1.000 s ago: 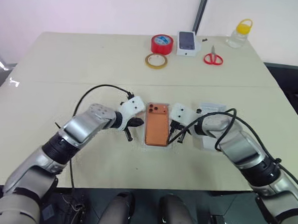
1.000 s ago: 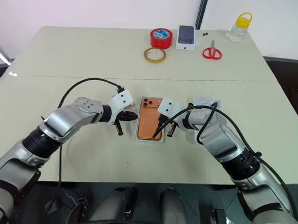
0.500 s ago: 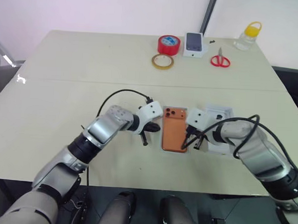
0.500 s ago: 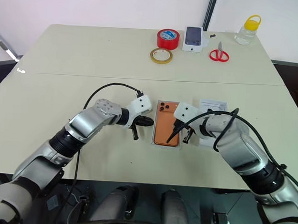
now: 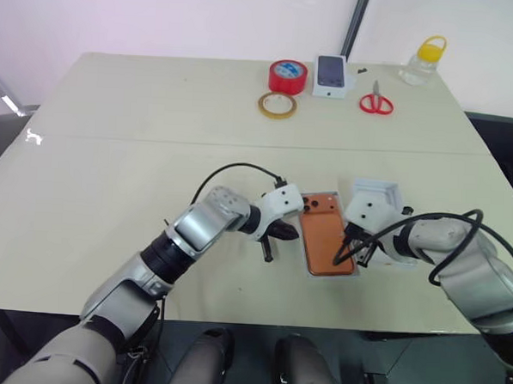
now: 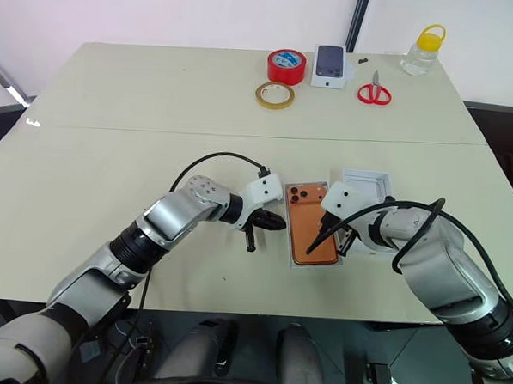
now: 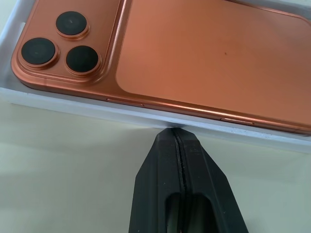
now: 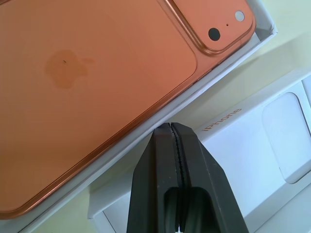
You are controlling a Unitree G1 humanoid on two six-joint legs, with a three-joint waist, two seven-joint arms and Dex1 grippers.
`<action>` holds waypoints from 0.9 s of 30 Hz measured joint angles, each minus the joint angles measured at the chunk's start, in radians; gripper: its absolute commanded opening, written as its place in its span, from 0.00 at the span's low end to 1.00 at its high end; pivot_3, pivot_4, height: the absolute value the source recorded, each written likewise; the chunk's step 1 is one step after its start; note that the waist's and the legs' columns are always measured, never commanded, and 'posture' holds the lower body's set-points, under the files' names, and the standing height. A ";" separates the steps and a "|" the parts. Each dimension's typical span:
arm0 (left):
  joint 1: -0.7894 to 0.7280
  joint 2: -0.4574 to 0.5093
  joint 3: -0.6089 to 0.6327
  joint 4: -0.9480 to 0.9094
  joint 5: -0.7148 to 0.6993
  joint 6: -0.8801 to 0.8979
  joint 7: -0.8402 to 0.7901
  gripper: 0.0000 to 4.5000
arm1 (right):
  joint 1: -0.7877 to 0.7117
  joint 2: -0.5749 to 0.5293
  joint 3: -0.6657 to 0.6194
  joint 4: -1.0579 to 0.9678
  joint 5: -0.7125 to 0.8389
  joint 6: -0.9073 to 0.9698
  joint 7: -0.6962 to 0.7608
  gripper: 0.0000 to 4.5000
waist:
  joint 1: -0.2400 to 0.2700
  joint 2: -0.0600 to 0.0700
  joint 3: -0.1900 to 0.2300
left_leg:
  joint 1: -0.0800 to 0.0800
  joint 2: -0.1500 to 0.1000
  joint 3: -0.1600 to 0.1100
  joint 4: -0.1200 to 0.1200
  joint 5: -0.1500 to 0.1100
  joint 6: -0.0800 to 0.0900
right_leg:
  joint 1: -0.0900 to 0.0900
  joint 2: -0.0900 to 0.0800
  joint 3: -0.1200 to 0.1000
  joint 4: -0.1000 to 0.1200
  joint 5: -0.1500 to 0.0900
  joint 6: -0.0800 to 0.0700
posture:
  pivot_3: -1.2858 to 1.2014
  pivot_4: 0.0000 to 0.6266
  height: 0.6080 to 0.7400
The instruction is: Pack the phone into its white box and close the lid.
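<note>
Left arm reaches in bent across the table, left gripper (image 7: pixel 177 141) angled down with its fingers pressed together, tip right at the white box (image 7: pixel 73 108) wall. Inside lies the phone (image 5: pixel 328 245), smooth copper-orange metal, rounded corners (three dark lenses showing). Right gripper (image 8: pixel 171 133), also closed and empty, points down at the box's other side, over the upturned white lid.

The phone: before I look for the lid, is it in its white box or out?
In. The phone lies camera side up inside the white box, whose rim runs along its edge.
</note>
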 measured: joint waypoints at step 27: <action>0.165 0.204 0.345 -0.107 -0.102 -0.303 -0.113 0.00 | -0.238 0.200 -0.273 0.317 0.262 0.468 -0.151 0.74 | -0.001 0.000 0.000 | 0.000 0.000 0.000 0.000 0.000 0.000 | -0.001 0.000 0.001 0.001 0.000 0.000 | 0.52 0.24 1.00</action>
